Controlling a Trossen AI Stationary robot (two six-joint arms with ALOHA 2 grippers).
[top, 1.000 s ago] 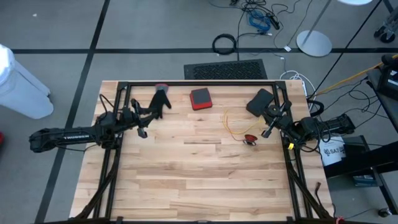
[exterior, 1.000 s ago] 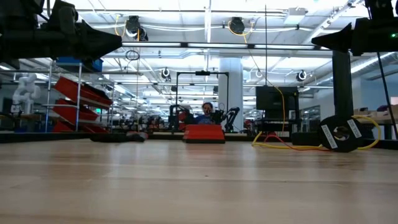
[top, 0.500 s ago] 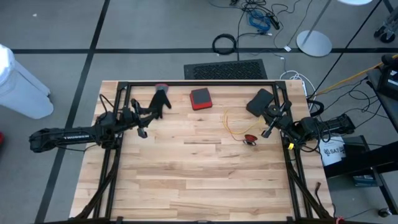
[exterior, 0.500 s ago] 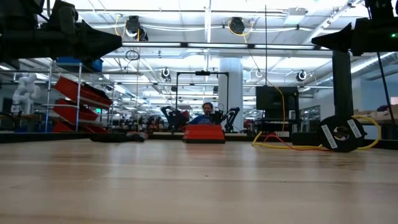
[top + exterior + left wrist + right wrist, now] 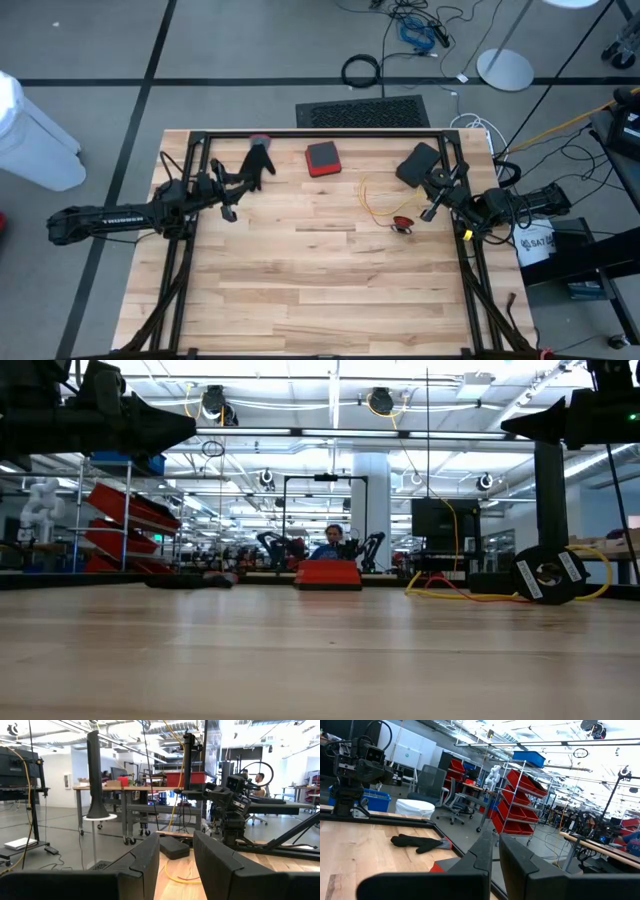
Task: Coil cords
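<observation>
High view: "THORSEN"-like white lettering on left arm (image 5: pixel 110 213), partly unreadable.

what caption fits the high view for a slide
Both arms idle above the wooden table, thin yellow cord uncoiled near the right claw.

A rectangular table (image 5: pixel 300 290) with a top of pale butcher-block wood planks fills the middle of the overhead view. Along its far edge lie a black fabric glove (image 5: pixel 258 165), a flat red square block (image 5: pixel 322 158) near the centre, and a flat dark grey pad (image 5: pixel 419 164) further right. In front of the pad, a thin yellow cord (image 5: pixel 372 200) loops loosely across the wood. A small red-tipped piece (image 5: pixel 402 222) lies at the cord's near end.
</observation>
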